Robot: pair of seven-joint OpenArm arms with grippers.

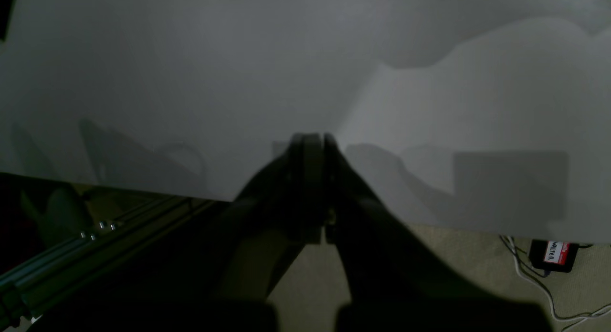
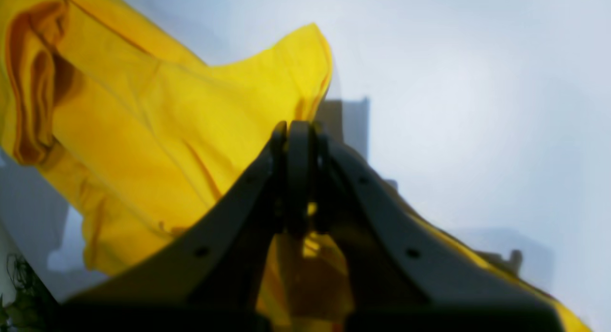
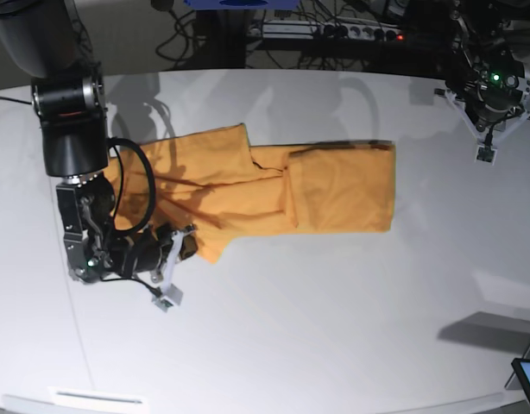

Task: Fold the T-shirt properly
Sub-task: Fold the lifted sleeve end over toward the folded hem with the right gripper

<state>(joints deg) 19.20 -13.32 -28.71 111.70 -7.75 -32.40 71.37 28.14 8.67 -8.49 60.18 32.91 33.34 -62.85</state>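
Observation:
The orange-yellow T-shirt (image 3: 334, 185) lies partly folded across the middle of the white table (image 3: 334, 328). My right gripper (image 3: 187, 241) is at the shirt's near-left edge. In the right wrist view its jaws (image 2: 298, 129) are pressed together on the yellow cloth (image 2: 143, 131), which bunches up to the left and shows beneath the fingers. My left gripper (image 3: 484, 153) hangs above the far right of the table, well away from the shirt. The left wrist view shows it shut (image 1: 312, 141) with nothing in it, over bare tabletop.
A power strip (image 3: 334, 33) and cables lie behind the table's far edge. A screen corner (image 3: 528, 379) pokes in at the lower right. The left wrist view shows a metal frame rail (image 1: 95, 236), carpet, and a black box with a red label (image 1: 553, 255) on the floor.

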